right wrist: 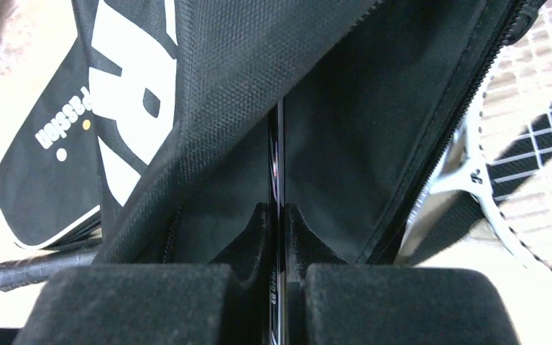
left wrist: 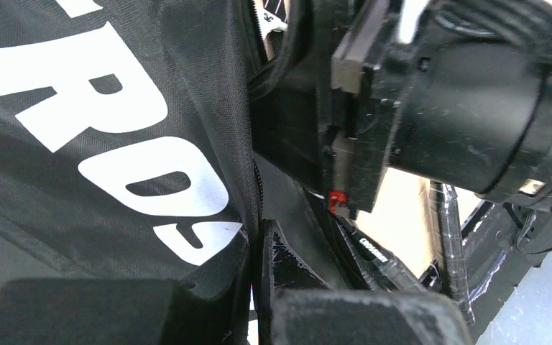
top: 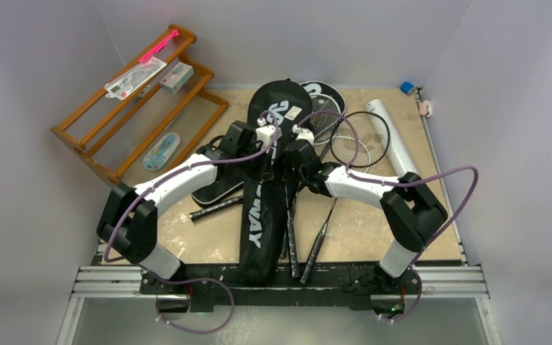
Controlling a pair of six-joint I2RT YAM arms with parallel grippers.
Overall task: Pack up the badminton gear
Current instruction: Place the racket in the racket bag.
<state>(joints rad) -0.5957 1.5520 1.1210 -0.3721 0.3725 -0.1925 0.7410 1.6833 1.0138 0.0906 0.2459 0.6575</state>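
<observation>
The black CROSSWAY cover (top: 262,215) lies lengthwise down the table's middle. My left gripper (top: 267,135) is shut on the cover's zip edge (left wrist: 248,180), with the fabric pinched between its fingers (left wrist: 260,233). My right gripper (top: 302,140) is shut on a thin black racket shaft (right wrist: 276,158) that runs into the cover's open mouth (right wrist: 345,108), clamped at the fingertips (right wrist: 277,213). The second black cover (top: 215,183) lies to the left and also shows in the right wrist view (right wrist: 43,165). Three loose rackets (top: 363,136) and the white tube (top: 395,140) lie at the right. No shuttlecocks are in view.
The orange-brown wooden rack (top: 133,108) with small packets and a pink stick stands at the back left. A black racket handle (top: 215,207) lies beside the second cover. A white-framed racket (right wrist: 474,180) lies just right of the cover's mouth. Small blue and pink items (top: 407,88) sit in the back right corner.
</observation>
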